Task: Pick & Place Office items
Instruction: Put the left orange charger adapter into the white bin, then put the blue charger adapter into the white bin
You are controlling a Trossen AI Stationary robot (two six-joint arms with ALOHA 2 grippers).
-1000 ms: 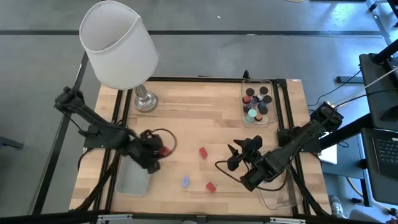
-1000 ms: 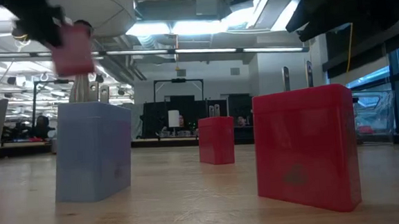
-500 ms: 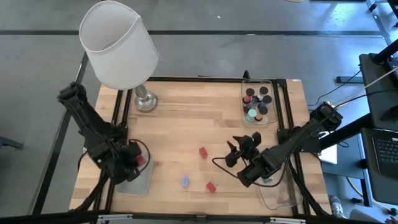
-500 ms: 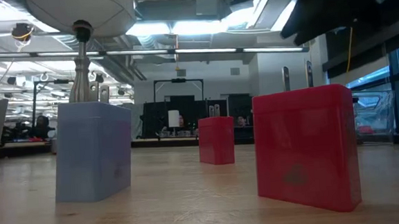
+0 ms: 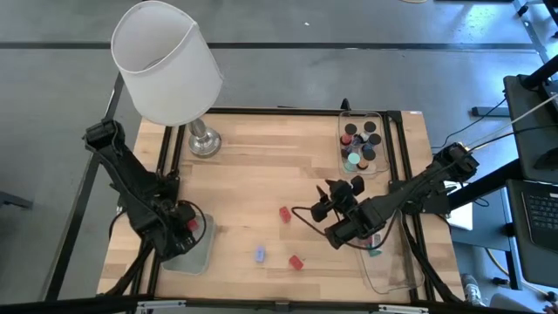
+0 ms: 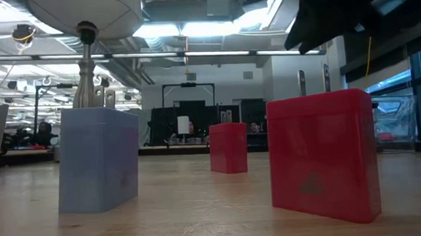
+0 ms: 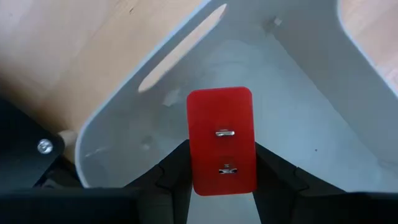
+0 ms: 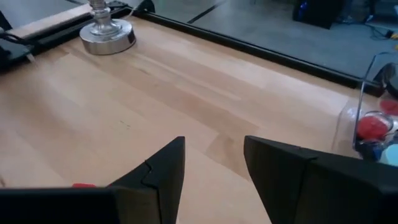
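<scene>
My left gripper (image 5: 180, 228) is shut on a small red block (image 7: 221, 140) above the frosted tray (image 5: 190, 253) at the table's left near side. My right gripper (image 5: 335, 200) hangs open over bare wood right of centre, touching nothing; its fingers frame empty table in the right wrist view (image 8: 211, 168). One red block (image 5: 284, 214) stands on the table mid-way, another red block (image 5: 296, 262) near the near edge, and a blue piece (image 5: 259, 255) beside it. In the low view the blue piece (image 6: 99, 160) and both red blocks (image 6: 322, 155) (image 6: 228, 147) stand upright on their narrow edges. My left gripper pinches the red block by its two long side edges (image 7: 191, 158), one finger (image 7: 174, 171) on each side, coming from above and pointing down into the tray. The block's flat face with two metal staples faces the wrist camera. Whether it touches the tray floor, I cannot tell.
A big white-shaded lamp (image 5: 166, 61) stands on its metal base (image 5: 203, 142) at the far left. A clear tray (image 5: 362, 144) with dark, teal and red cylinders sits at the far right. Another clear tray (image 5: 390, 266) lies near right, with a teal piece (image 5: 375, 251).
My left gripper has carried the red block toward the table's left edge, from over the bare wood to over the frosted tray, and then held there. My right gripper has shifted a little toward the far edge and the left.
</scene>
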